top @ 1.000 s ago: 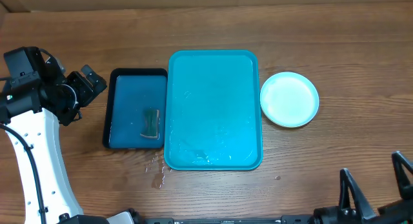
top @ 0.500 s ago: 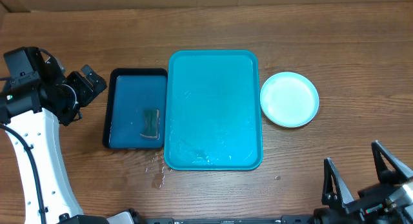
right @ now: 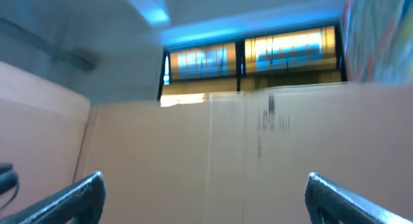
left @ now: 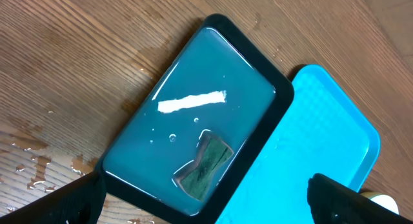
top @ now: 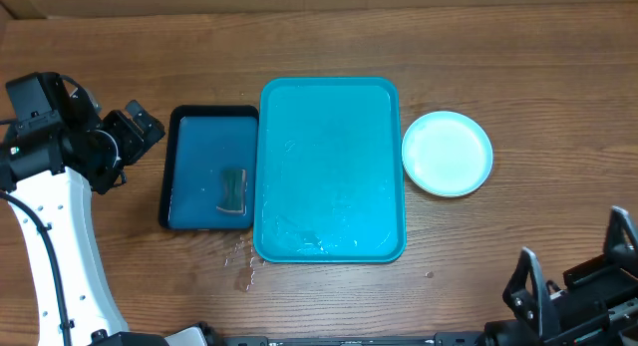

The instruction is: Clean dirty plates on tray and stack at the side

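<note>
Right pincer spread, well off tray

Overhead and left wrist above the tray

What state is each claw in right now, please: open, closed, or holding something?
Left claw: open, holding nothing.
Right claw: open, holding nothing.

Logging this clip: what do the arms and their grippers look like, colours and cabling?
The left arm has a white link with a thin black cable along it and black joint housings. The left gripper is black and blocky. The right gripper is black too, with tapered fingers.
</note>
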